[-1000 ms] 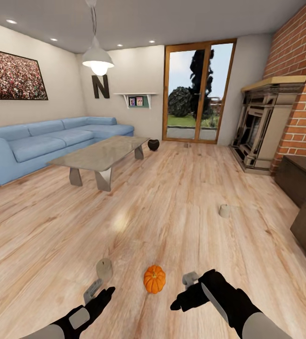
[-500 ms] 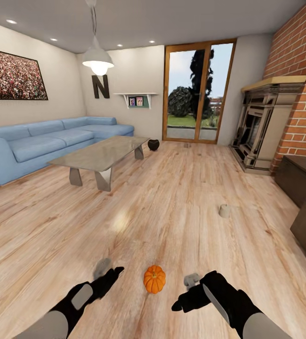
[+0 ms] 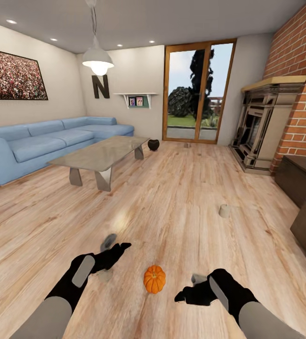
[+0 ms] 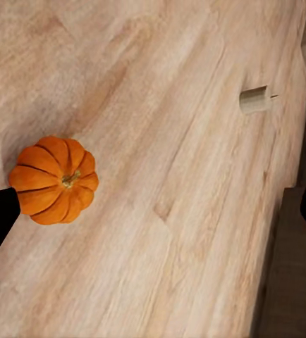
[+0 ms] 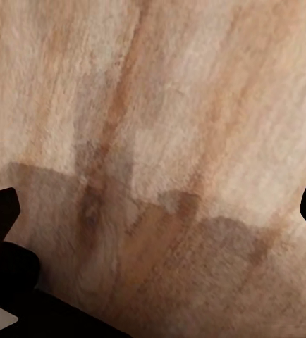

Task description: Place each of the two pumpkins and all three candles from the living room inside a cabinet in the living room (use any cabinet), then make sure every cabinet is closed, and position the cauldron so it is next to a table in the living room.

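Note:
One orange ribbed pumpkin [image 3: 154, 278] sits on the wooden floor between my two arms; it appears again as the pumpkin [image 4: 54, 180] in the left wrist view. My left gripper [image 3: 108, 258] hovers open just left of it, not touching. My right gripper [image 3: 189, 288] is open to its right, low over bare floor. A whitish candle [image 3: 225, 210] [image 4: 254, 99] stands further ahead on the right. Far back, the black cauldron [image 3: 153, 145] rests on the floor by the far end of the grey table [image 3: 101, 153]. The dark brown cabinet [image 3: 303, 179] lines the right wall, fronts shut.
A blue sofa [image 3: 44, 141] runs along the left wall behind the table. A fireplace [image 3: 261, 127] against the brick wall and a glass door [image 3: 197, 94] are at the back. A small grey object [image 3: 187, 145] lies near the door. Open floor stretches ahead.
My left arm has reached forward and rightward, ending beside the pumpkin's left. The right gripper has stayed about where it was. The pumpkin and candle have not moved.

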{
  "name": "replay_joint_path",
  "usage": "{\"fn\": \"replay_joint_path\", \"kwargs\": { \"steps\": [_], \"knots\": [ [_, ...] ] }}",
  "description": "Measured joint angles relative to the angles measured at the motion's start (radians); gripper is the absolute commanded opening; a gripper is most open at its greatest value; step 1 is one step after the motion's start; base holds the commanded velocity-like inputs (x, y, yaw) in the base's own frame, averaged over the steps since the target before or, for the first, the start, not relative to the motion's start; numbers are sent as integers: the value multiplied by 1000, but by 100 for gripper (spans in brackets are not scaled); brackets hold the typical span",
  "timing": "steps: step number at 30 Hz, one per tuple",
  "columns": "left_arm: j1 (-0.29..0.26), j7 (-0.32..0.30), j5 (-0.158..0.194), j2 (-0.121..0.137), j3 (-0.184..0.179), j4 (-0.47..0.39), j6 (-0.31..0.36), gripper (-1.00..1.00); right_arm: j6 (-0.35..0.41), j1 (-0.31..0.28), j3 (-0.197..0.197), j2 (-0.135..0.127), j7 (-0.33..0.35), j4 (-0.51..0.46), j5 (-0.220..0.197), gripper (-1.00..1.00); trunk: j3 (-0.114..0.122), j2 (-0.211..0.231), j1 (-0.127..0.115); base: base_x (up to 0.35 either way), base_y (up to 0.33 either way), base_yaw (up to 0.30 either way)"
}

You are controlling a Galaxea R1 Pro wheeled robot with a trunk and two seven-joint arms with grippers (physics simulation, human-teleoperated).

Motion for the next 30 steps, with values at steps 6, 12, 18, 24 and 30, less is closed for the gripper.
{"fn": "replay_joint_path", "kwargs": {
  "steps": [6, 12, 18, 24, 30],
  "knots": [
    [-7, 23, 3, -4, 0, -30, 16, 100, -58, -133, -9, 6, -4, 170, -3, 100, 0, 0, 0, 0, 0, 0],
    [-71, 32, 4, -31, 0, -31, 68, 100, -87, -180, -11, 10, -14, 213, -5, 100, 0, 0, 0, 0, 0, 0],
    [-173, 36, 6, -48, 0, -34, 113, 100, -146, -201, -12, 40, -117, 220, -23, 100, 0, 0, 0, 0, 0, 0],
    [-194, 33, 6, -51, 0, -35, 121, 100, -235, -208, -11, 57, -149, 218, -68, 100, 0, 0, 0, 0, 0, 0],
    [-199, 28, 6, -53, -1, -34, 124, 100, -274, -210, -10, 61, -115, 211, -89, 100, 0, 0, 0, 0, 0, 0]
  ]
}}
